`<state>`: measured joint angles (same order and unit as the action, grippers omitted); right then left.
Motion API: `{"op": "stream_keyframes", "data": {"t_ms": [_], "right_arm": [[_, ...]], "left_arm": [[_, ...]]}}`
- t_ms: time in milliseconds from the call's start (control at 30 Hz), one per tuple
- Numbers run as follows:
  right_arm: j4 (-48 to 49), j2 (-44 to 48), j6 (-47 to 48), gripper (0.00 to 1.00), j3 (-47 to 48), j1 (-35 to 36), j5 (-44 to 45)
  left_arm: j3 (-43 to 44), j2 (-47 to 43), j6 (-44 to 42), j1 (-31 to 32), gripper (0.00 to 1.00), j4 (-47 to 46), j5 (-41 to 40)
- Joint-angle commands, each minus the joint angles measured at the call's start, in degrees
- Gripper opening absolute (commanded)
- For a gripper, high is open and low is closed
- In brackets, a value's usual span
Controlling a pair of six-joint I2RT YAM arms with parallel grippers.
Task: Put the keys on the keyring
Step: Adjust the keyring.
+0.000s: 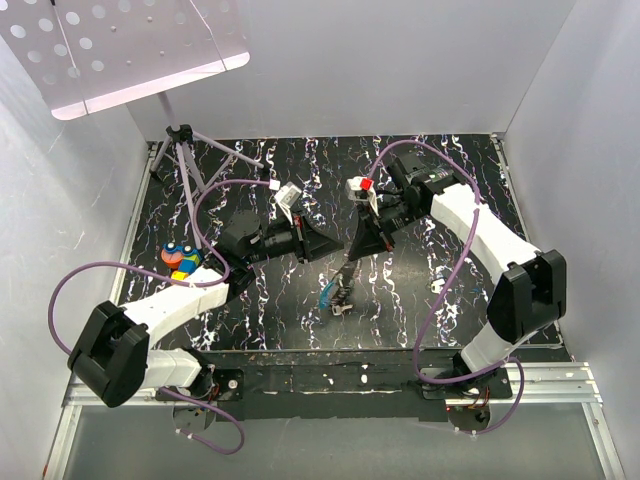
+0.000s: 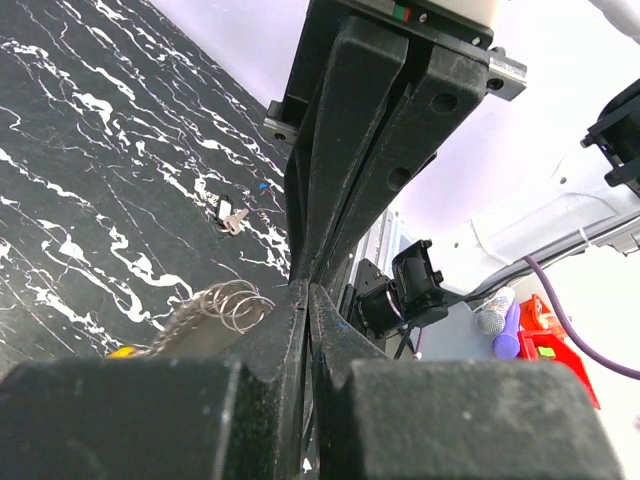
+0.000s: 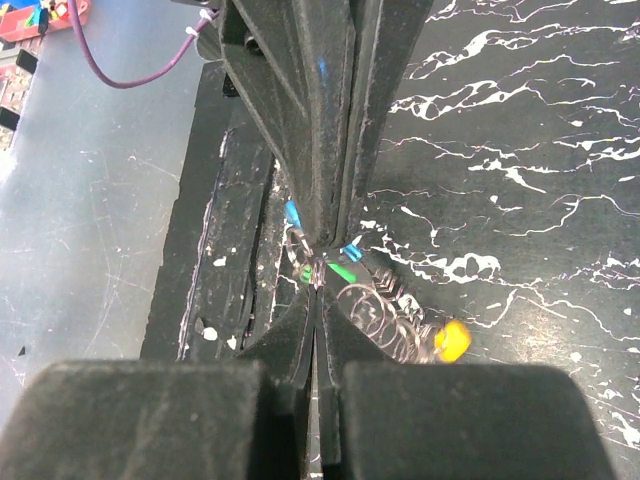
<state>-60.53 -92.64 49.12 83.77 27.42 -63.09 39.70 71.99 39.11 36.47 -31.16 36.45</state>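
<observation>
The keyring (image 3: 385,310), a coil of thin wire, sits at the tips of my right gripper (image 3: 318,278), whose jaws are pressed together, pinching its wire. The keys (image 3: 343,270) cluster there: blue and green heads touch the tips, and an orange head is at 4 o'clock on the coil's far end. My left gripper (image 2: 303,292) meets the right one tip to tip, its jaws pressed together. The coil touches them at 9 o'clock, and I cannot tell whether they pinch it. From above, the bunch shows at 6 o'clock of both grippers, over the marbled black surface (image 1: 450,190). A blue, red and yellow object (image 1: 181,258) lies at 9 o'clock, well apart.
</observation>
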Motion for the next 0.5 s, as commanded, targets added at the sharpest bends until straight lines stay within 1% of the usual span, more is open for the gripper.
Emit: {"op": "stream_keyframes", "data": {"t_ms": [0, 100, 200, 233, 267, 367, 400, 467], "right_arm": [[-3.18, 3.34, 3.78, 0.01, 0.96, 0.27, -3.35], [-3.37, 3.69, 4.31, 0.01, 0.78, 0.27, -3.44], [-2.58, 3.96, 3.18, 0.01, 0.69, 0.27, -1.61], [-2.57, 4.22, 2.91, 0.01, 0.70, 0.27, -0.90], [-2.57, 4.57, 2.82, 0.01, 0.87, 0.35, -0.11], [-4.06, 6.15, 4.39, 0.01, 1.83, 0.27, 2.18], [-5.02, 6.77, 5.53, 0.01, 2.10, 0.35, 2.01], [-6.26, 8.17, 7.39, 0.01, 2.10, 0.35, 1.31]], "left_arm": [[-1.12, -2.38, -0.18, -0.26, 0.00, -1.80, 0.90], [-1.21, -2.11, -0.35, -0.43, 0.00, -1.19, 1.87], [-1.29, -2.46, -1.49, -0.87, 0.00, 0.39, 3.45], [-1.12, -2.55, -2.10, -1.13, 0.01, 1.53, 3.72], [-1.03, -2.90, -2.89, -1.31, 0.09, 2.76, 4.50], [-1.73, -4.30, -4.04, -1.93, 0.41, 3.65, 6.44], [-2.34, -5.01, -4.57, -1.93, 0.47, 3.13, 7.05], [-3.49, -6.76, -6.14, -1.93, 0.52, 0.76, 8.81]]}}
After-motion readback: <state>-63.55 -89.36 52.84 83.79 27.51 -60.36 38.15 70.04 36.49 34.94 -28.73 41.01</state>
